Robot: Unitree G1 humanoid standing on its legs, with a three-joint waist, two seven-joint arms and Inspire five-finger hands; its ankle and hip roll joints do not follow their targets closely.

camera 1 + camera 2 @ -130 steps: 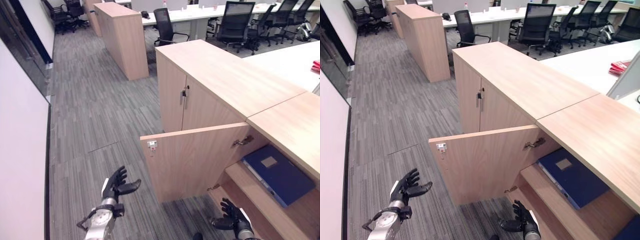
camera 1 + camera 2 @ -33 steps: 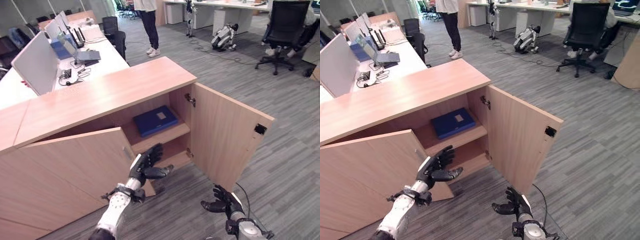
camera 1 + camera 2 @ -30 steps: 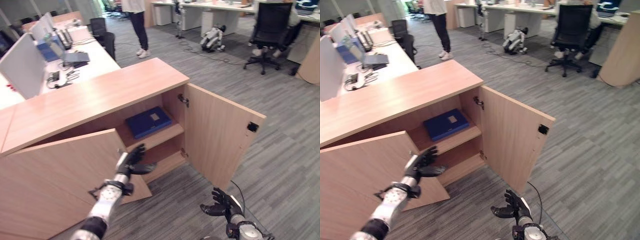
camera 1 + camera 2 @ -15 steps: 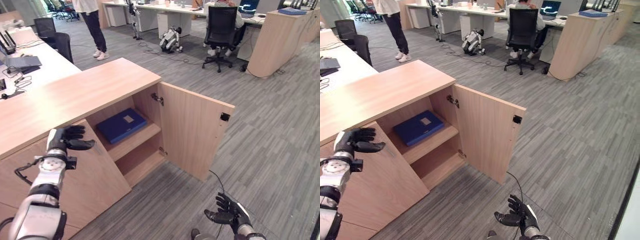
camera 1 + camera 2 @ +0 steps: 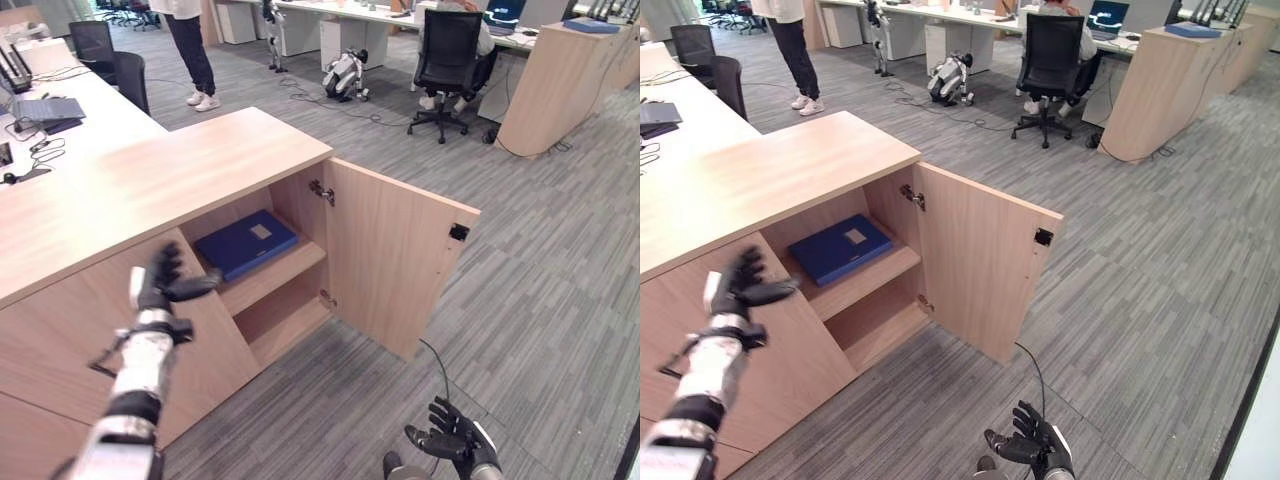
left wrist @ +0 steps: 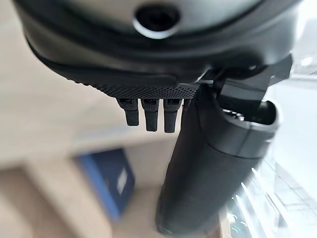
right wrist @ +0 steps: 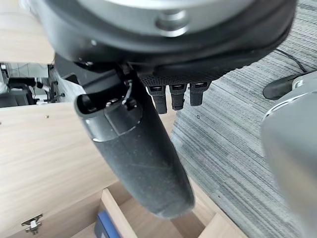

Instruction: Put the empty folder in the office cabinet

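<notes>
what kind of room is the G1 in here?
An open-plan office, most likely: swivel office chairs at long white desks, a laptop open on one, grey carpet, and a wooden cabinet with a blue folder on its shelf.

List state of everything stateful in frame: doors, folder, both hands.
Right cabinet door: swung wide open.
Left cabinet door: closed.
Blue folder: lying flat on the upper shelf, closed.
Lower shelf: nothing visible on it.
Left robot hand: open, raised by the left door's top edge, holding nothing.
Right robot hand: open, low over the floor, holding nothing.
</notes>
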